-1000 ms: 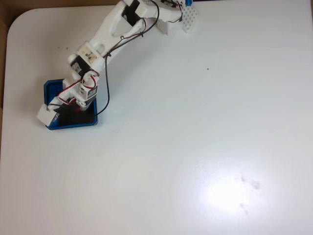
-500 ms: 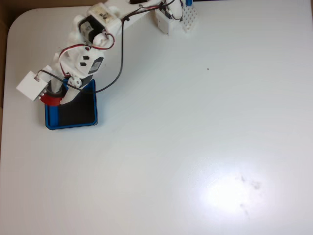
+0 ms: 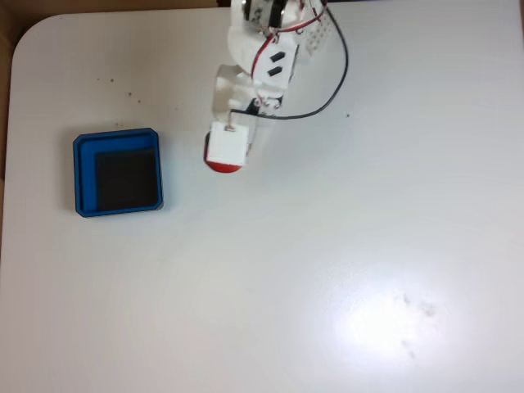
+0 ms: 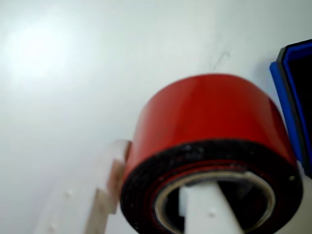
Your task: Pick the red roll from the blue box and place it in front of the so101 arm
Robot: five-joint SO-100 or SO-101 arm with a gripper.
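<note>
The red roll [image 4: 209,146] is out of the blue box [image 3: 82,176] and carried by the gripper [image 3: 223,160] over bare white table [image 3: 344,246]. In the fixed view only a red crescent of the roll shows below the white camera block on the wrist; the box sits well apart to the left in that view, its dark floor bare. In the wrist view the roll fills the lower centre, turned so its open end faces the camera — one white finger [image 4: 207,214] runs through the hole, a second, blurred, lies against the outer red wall at lower left. So the gripper is clenched on the roll's wall, one finger inside and one outside. The blue rim of the box shows at the right edge of the wrist view. The so101 arm [image 3: 262,57] reaches down the picture from its base at the top edge of the fixed view, and the roll hangs at its tip, a little left of the base line. Judgement: the carry looks nearly done — the spot in front of the arm lies to the right of where the roll now is. The height of the roll above the table cannot be read from these views.
</note>
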